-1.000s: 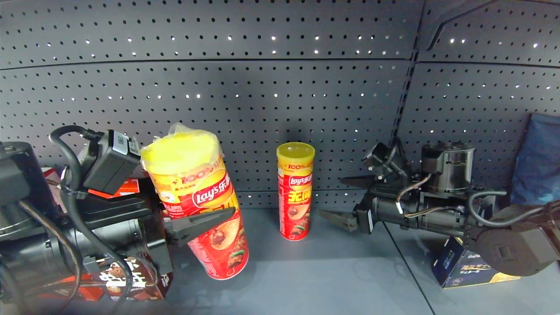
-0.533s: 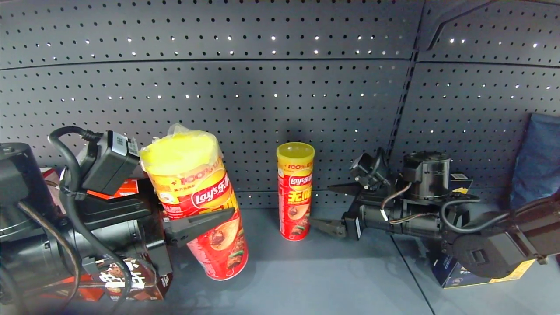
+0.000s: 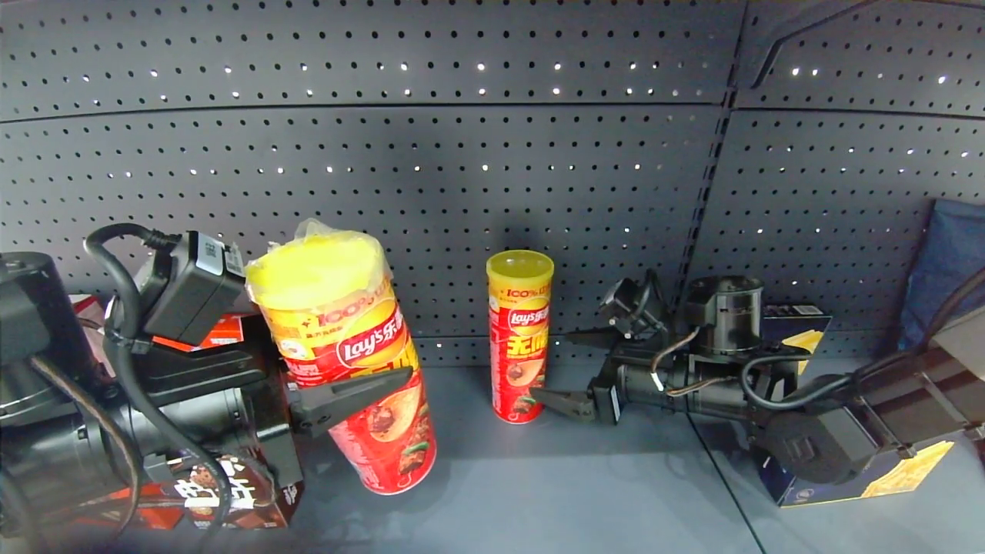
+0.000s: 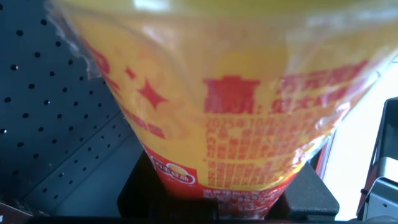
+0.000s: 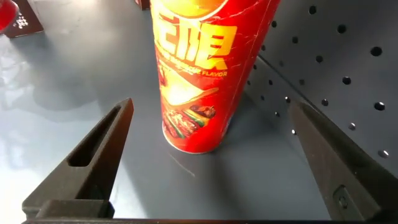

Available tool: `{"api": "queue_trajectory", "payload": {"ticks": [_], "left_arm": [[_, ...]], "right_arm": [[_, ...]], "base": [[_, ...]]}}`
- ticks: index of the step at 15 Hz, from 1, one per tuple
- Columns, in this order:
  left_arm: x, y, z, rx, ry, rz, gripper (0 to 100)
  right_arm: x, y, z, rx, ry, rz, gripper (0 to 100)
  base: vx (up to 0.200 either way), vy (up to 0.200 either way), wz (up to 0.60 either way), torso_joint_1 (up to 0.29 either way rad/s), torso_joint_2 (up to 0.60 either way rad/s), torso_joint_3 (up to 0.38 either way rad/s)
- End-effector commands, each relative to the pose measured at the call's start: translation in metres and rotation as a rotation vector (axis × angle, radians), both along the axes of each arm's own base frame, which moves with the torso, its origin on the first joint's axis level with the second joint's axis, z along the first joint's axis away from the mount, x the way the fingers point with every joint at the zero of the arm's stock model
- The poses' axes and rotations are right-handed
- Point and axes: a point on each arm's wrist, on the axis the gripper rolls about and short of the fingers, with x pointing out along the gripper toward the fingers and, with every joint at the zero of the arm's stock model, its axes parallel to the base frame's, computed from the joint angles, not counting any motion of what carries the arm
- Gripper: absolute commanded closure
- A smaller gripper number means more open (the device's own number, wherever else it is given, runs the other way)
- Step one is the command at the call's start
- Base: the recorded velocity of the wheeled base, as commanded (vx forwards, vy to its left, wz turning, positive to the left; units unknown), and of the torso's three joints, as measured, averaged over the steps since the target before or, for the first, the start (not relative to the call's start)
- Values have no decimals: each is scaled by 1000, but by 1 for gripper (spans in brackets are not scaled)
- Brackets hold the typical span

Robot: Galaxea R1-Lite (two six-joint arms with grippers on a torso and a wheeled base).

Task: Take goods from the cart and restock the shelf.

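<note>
Right gripper [image 3: 555,365], fingers spread, faces the small red-and-yellow crisp tube [image 3: 519,338] upright at the back of the grey metal shelf [image 3: 554,477]; centre before closing. Left gripper [image 3: 362,362] clamps the larger, tilted tube [image 3: 331,308]

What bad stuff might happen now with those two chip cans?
1. The right gripper has its jaws open right beside the standing can, one on each side of it in the right wrist view. A small bump might knock the can over.
2. The left gripper holds the bigger can tilted. Set on the shelf like that, it might topple or roll.
</note>
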Motion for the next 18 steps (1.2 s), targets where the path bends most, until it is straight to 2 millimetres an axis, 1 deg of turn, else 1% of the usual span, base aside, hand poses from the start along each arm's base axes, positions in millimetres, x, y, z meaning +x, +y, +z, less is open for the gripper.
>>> {"api": "queue_trajectory", "payload": {"ticks": [1, 3, 6, 9, 13, 18], "left_arm": [[0, 0, 1, -1, -4, 1, 100], [0, 0, 1, -1, -4, 1, 100], [0, 0, 1, -2, -5, 1, 100], [0, 0, 1, -1, -2, -1, 100], [0, 1, -1, 1, 2, 2, 100], [0, 1, -1, 2, 4, 2, 100]], "right_arm": [[4, 3, -2, 0, 0, 2, 0], [4, 4, -4, -2, 2, 5, 0], [14, 10, -12, -5, 10, 17, 0], [19, 17, -20, -10, 20, 29, 0], [24, 26, -23, -3, 8, 42, 0], [29, 29, -30, -1, 9, 38, 0]], "base": [[0, 0, 0, 0, 0, 0], [0, 0, 0, 0, 0, 0], [0, 0, 0, 0, 0, 0], [0, 0, 0, 0, 0, 0], [0, 0, 0, 0, 0, 0], [0, 0, 0, 0, 0, 0]]}}
